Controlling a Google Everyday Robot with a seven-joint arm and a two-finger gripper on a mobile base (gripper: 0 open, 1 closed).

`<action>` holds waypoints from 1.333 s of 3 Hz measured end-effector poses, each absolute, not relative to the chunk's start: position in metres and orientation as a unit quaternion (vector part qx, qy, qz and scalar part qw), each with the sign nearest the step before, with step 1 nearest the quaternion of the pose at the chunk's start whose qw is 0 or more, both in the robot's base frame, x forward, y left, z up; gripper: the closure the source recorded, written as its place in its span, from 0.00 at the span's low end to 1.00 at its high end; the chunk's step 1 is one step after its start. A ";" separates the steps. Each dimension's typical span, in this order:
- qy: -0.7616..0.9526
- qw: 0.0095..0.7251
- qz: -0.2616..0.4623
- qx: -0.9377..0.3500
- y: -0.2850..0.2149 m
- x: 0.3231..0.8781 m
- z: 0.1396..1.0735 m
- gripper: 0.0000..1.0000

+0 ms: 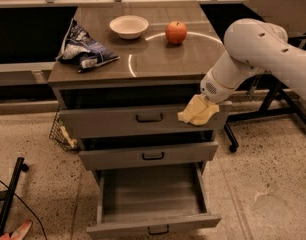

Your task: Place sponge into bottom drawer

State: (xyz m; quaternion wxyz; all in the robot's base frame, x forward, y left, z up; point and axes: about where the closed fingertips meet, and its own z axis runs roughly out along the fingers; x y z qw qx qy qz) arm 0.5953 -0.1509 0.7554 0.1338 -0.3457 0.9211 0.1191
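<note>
The pale yellow sponge [197,111] hangs in my gripper [202,104] in front of the top drawer's right end, above and to the right of the open bottom drawer [152,191]. The gripper is shut on the sponge; its fingers are hidden behind the sponge and my white wrist. The bottom drawer is pulled out, with an empty grey wood-grain interior and a small dark handle on its front. The white arm reaches in from the right.
On the cabinet top sit a red apple [176,32], a white bowl [128,26] and a blue chip bag [83,48]. The top drawer [143,118] and middle drawer [150,155] stand slightly out. A black table leg [273,104] is at right.
</note>
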 end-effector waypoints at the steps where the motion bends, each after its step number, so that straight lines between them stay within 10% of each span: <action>1: 0.929 0.101 0.121 -0.334 -0.149 0.595 0.732 1.00; 4: 0.911 0.057 0.185 -0.365 -0.145 0.552 0.606 1.00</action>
